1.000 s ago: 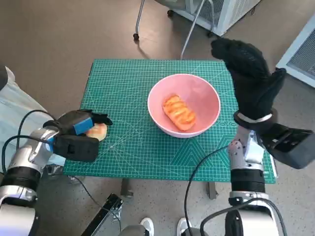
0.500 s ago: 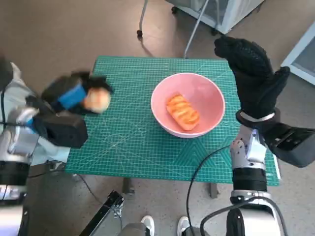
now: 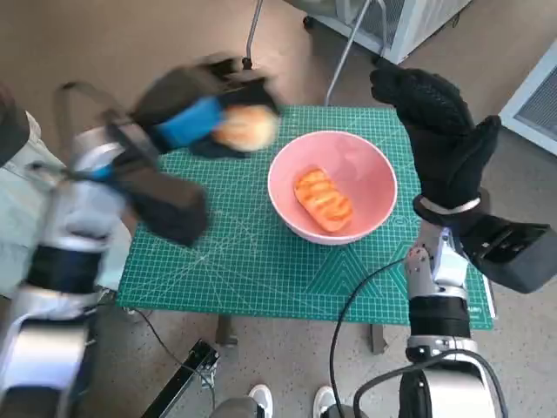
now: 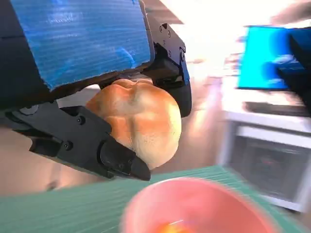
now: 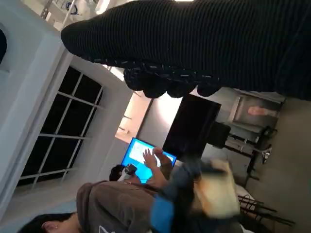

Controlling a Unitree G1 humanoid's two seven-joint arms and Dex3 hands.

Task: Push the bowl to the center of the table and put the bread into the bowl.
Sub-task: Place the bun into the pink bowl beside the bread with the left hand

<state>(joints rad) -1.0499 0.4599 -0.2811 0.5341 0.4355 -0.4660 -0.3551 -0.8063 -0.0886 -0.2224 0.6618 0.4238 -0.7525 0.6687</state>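
Left hand: my left hand [image 3: 204, 117] sits upper left of centre in the head view, blurred, raised over the mat's far edge; my fingers [image 4: 116, 158] are clamped on a bun so it rides with the hand instead of dropping short.
Bun: the bun [image 3: 246, 128] shows pale and round just left of the bowl's rim; in the left wrist view [image 4: 138, 121] it fills the middle of the frame, pinched between the black fingers under the blue tape.
Bowl: the bowl [image 3: 370, 165] stands right of centre on the mat, roughly mid-table, so I judge the push done; its pink rim [image 4: 194, 187] lies along the bottom of the left wrist view, right under the bun.
Loaf: one loaf [image 3: 323, 197] already lies in the bowl's bottom, slanted.
Right hand: my right hand [image 3: 444, 144] stands upright at right of the frame, beside the bowl's far right rim, grasping nothing, fingers straight; whether it touches the bowl I cannot tell.
Mat: the green mat [image 3: 252, 261] covers the table.
Next: I judge the bun needs carrying over the rim before my fingers let go.
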